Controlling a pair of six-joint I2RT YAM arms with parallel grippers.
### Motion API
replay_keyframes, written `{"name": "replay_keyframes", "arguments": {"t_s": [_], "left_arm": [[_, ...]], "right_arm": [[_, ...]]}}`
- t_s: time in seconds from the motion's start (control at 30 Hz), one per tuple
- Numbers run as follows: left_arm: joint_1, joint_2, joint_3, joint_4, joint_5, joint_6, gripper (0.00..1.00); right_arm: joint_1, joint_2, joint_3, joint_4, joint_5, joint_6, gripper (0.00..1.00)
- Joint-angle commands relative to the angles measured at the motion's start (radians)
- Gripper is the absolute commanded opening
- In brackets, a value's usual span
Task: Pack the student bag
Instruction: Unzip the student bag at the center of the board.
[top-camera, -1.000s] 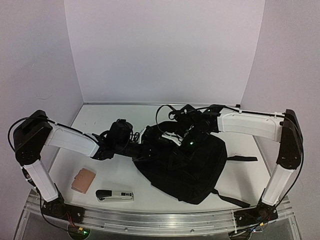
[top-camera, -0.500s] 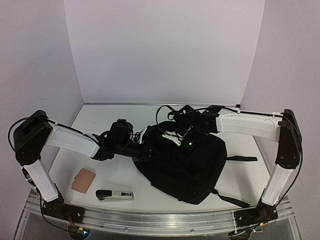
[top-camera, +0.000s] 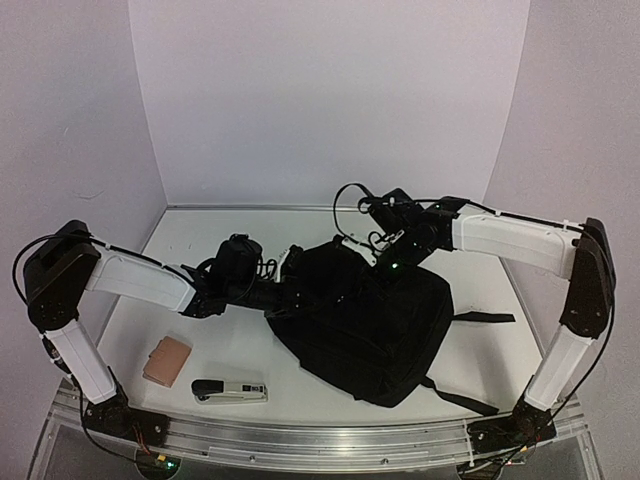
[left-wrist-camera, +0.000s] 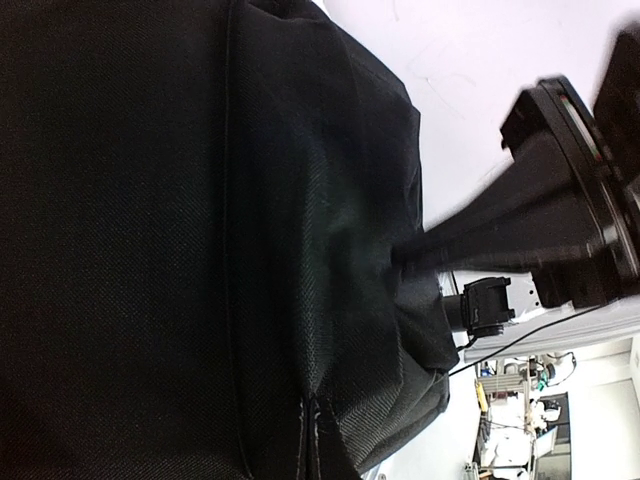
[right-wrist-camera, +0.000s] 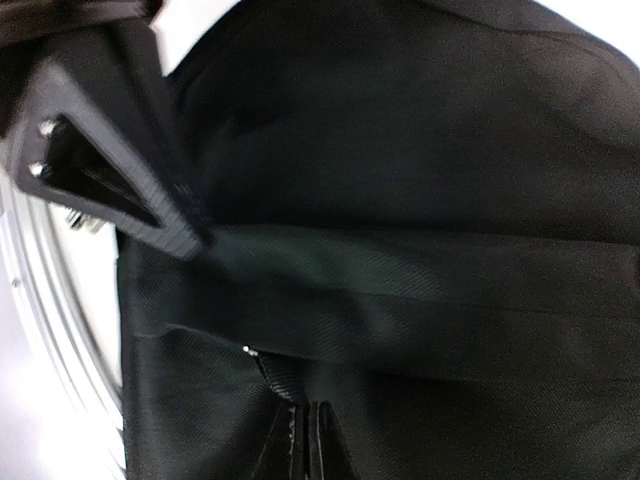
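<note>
Near left, a pink case (top-camera: 166, 359) and a stapler (top-camera: 229, 390) lie apart from the student bag (top-camera: 380, 335), which rests centre-right. The left gripper (top-camera: 288, 296), pressed together, pinches the bag's left rim. The right gripper (top-camera: 372, 252), likewise closed, pinches the zipper pull, drawing it along the zipper. Bare table (top-camera: 200, 240) at far left allows movement.

Both my arms reach inward. Left gripper (top-camera: 288, 297) and right gripper (left-wrist-camera: 399, 262) are pinched shut on the bag (top-camera: 380, 330).

White arm links (top-camera: 140, 282); black joints (top-camera: 60, 278); looping cables (top-camera: 350, 192); green light (top-camera: 397, 266).
</note>
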Motion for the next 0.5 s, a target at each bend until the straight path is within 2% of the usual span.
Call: {"name": "replay_keyframes", "arguments": {"t_s": [0.0,0.47], "left_arm": [[0.045,-0.027,-0.014,-0.060,-0.045,0.007,0.00],[0.071,-0.063,-0.045,-0.095,-0.065,0.022,0.00]], "right_arm": [[-0.115,-0.039,0.025,-0.052,0.152,-0.036,0.00],[-0.297,0.026,0.096,-0.052,0.217,-0.100,0.00]]}}
